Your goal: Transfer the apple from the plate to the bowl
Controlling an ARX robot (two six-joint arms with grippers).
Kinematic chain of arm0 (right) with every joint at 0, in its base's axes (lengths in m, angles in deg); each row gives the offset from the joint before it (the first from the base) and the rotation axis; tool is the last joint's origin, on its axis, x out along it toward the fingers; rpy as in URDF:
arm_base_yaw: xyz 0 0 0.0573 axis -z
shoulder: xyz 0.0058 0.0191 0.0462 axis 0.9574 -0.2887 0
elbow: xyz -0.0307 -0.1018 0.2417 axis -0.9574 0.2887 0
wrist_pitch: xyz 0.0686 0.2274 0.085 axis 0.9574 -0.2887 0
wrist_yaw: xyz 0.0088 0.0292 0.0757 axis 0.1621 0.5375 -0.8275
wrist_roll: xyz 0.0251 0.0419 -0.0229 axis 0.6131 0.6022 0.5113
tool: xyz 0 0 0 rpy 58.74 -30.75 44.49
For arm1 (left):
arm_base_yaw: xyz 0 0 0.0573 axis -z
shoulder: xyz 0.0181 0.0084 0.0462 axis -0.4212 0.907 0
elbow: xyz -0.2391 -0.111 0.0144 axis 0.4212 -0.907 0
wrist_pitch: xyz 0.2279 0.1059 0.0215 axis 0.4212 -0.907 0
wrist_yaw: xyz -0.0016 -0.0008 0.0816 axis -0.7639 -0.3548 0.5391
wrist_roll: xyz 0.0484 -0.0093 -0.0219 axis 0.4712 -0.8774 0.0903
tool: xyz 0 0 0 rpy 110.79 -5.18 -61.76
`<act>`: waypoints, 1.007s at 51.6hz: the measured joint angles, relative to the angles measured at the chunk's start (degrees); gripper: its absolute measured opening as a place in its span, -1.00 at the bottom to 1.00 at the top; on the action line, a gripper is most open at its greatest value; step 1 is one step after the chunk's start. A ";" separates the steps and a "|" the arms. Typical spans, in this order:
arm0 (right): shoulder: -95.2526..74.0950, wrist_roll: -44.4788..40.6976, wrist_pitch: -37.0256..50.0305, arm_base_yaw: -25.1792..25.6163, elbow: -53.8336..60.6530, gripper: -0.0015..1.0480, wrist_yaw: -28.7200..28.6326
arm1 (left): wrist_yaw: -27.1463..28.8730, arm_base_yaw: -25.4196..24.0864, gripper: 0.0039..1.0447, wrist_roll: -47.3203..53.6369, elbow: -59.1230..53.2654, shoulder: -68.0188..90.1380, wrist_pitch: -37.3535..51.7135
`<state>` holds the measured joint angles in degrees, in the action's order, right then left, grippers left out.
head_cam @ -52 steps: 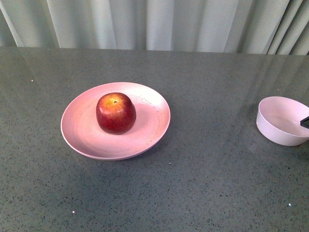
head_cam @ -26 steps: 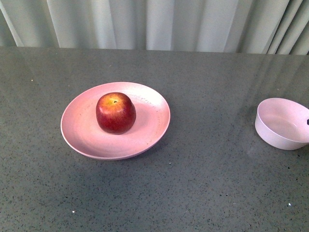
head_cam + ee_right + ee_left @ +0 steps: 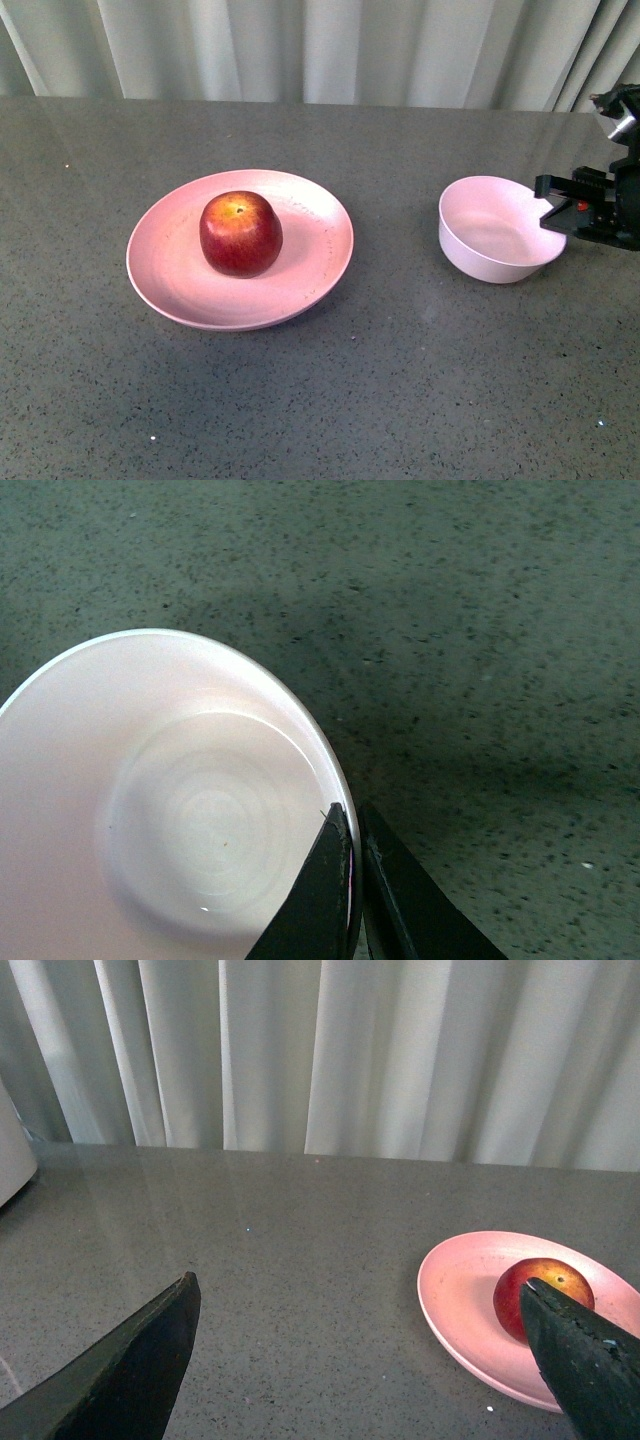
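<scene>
Clenching the bowl (image 3: 480, 262) rim, right claw (image 3: 356, 830) sits well right of plate (image 3: 180, 290) and apple (image 3: 240, 234); left claw (image 3: 357, 1282) gapes.

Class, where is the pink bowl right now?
In the front view the small deep pale pink bowl stands at the right, beside the wide shallow pink plate, its right rim pinched by the right hand.

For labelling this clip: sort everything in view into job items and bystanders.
Job: apple, plate under it, bowl, right gripper pinching the bowl's rim, left gripper, open.
Bystanders: table, curtain.
</scene>
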<state>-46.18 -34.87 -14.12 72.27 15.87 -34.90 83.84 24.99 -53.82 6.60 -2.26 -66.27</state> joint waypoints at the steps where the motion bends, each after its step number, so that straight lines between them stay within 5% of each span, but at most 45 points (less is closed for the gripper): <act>1: -0.04 0.07 -0.02 -0.24 -0.09 -0.97 0.11 | 0.00 0.00 0.83 0.00 0.00 0.00 0.00; 32: -3.02 1.68 -0.57 -4.15 -1.29 -0.95 2.47 | 0.00 0.00 0.83 0.00 0.00 0.00 0.00; 52: -0.37 4.61 4.87 -2.58 1.05 0.15 -0.76 | 0.00 0.00 0.83 0.00 0.00 0.00 0.00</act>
<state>-46.55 -30.26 -9.25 69.69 16.92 -35.67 83.84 24.99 -53.82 6.60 -2.26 -66.27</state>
